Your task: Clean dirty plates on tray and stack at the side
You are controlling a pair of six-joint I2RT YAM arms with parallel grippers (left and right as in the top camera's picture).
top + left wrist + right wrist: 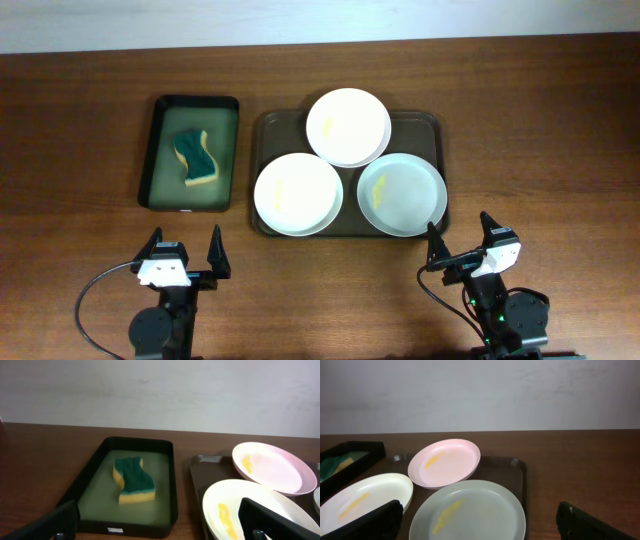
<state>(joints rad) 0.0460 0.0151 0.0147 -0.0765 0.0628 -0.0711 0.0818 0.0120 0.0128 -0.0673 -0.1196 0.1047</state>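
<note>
1. Pale on dark brown: the tray (268, 135) carries the back plate (348, 126), the near-left plate (298, 193) and the near-right plate (402, 193), and all three are smeared yellow.
2. The back plate hangs over the tray's far rim and looks tilted in both wrist views. It seems to lean on the near pair, though I cannot tell whether they actually touch.
3. The left gripper (185, 240) waits at the near edge of the wooden table (540, 120) with its jaws spread wide and nothing between them. The right gripper (459, 228) is just as wide and just as empty.
4. Here is the relation that matters. The sponge (195, 157), green over yellow, lies in the black basin (195, 100) with a dry green floor, straight ahead of the left gripper and well apart from it.
5. The sponge's long axis runs away from that gripper with a slight slant. The left fingers, spread side to side, would therefore close across its narrow width with little wrist turn, by my reading.
6. The left arm is clearly the nearer one for the sponge, because the right arm would have to cross the whole tray.
7. The near-right plate lies ahead of the right gripper and a touch to its left, so that arm is best placed to steady or lift it. The near-left plate sits between the two arms.
8. My call is that the job is at its very start, with nothing wiped and nothing stacked beside the tray.
</note>
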